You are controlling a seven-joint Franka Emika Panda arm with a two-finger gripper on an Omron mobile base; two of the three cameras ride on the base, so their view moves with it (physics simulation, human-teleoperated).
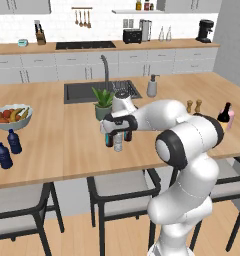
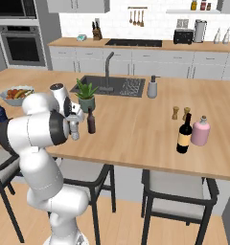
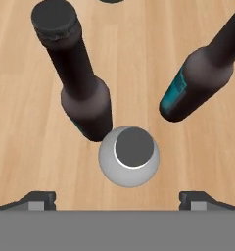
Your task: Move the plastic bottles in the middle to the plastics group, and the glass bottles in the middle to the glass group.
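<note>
The small clear bottle (image 3: pixel 129 156) stands straight up beside two dark beer bottles (image 3: pixel 82 88), right under the wide-open gripper (image 3: pixel 117 198).

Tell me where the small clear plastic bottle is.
In the hand view, the small clear plastic bottle stands directly below the open gripper, beside two slim dark glass bottles on the wooden counter.
</note>
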